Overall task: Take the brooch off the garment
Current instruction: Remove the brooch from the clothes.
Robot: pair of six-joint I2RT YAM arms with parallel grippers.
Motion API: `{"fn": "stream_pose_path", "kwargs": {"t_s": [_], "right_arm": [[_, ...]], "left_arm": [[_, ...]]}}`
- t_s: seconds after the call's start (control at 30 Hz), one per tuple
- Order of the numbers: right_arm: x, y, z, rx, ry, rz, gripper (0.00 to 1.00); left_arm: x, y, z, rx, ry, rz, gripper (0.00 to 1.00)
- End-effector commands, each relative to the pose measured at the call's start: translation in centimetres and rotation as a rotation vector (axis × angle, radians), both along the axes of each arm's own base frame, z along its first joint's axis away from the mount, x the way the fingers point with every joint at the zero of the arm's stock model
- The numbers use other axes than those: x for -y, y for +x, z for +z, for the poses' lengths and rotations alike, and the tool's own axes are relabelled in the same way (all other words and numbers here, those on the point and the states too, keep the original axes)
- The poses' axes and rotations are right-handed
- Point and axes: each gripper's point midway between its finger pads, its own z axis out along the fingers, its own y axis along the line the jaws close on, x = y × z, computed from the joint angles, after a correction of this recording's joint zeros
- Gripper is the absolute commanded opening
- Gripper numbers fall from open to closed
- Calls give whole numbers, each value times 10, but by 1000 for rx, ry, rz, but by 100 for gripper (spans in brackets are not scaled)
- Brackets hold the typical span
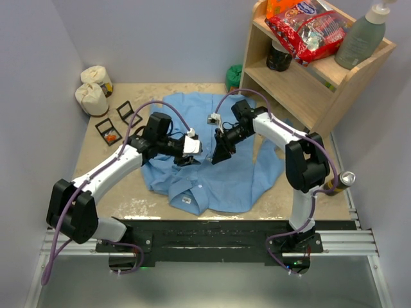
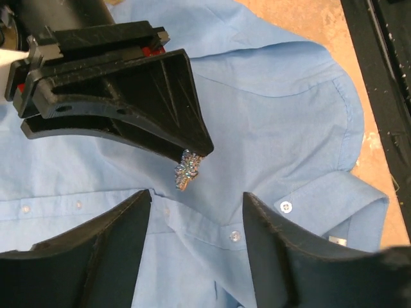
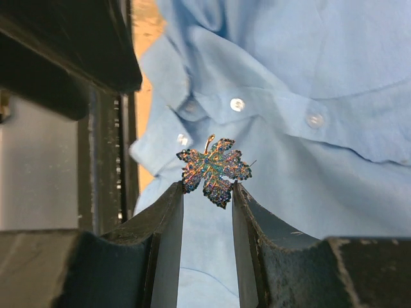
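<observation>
**Brooch [image 3: 215, 170] clamped in right gripper [image 3: 207, 192] over garment [image 1: 225, 176]**

Leaf-shaped and glittery, the brooch sits pinched between the right gripper's fingertips, just above the light-blue cloth. I cannot tell whether its pin is free. The left gripper [image 2: 196, 200] hovers beside it, jaws apart.

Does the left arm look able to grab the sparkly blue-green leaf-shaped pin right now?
Probably only partly. The left gripper is open and pointed at the iridescent leaf-shaped metal brooch with nothing between them, but the right gripper pinches it and covers its upper side.
</observation>
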Motion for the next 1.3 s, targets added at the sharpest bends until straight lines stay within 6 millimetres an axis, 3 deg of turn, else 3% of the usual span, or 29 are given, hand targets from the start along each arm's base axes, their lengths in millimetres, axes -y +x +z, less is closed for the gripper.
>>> {"fn": "stream_pose_path", "kwargs": {"t_s": [0.0,0.03,0.23,0.57,0.67,0.7,0.77,1.03,1.27], "right_arm": [[2,-19,36,11,61,62,9],[3,-20,39,17,61,65,9],[11,-33,50,35,53,63,11],[16,-44,68,81,76,55,13],[15,-46,71,78,92,64,13],[14,-49,71,68,103,73,13],[14,-49,72,67,108,76,13],[11,-53,75,27,145,99,14],[10,-54,80,19,162,114,15]], "left_arm": [[0,1,27,51,-17,-19,22],[0,4,29,49,-20,1,0],[-1,4,38,33,-12,16,0],[6,7,34,-99,-9,46,0],[9,10,42,-40,-42,45,0],[15,3,50,72,-65,15,0],[18,-7,52,131,-73,-64,0],[25,-22,48,135,-77,-170,21],[30,-31,33,182,-31,-238,25]]}}
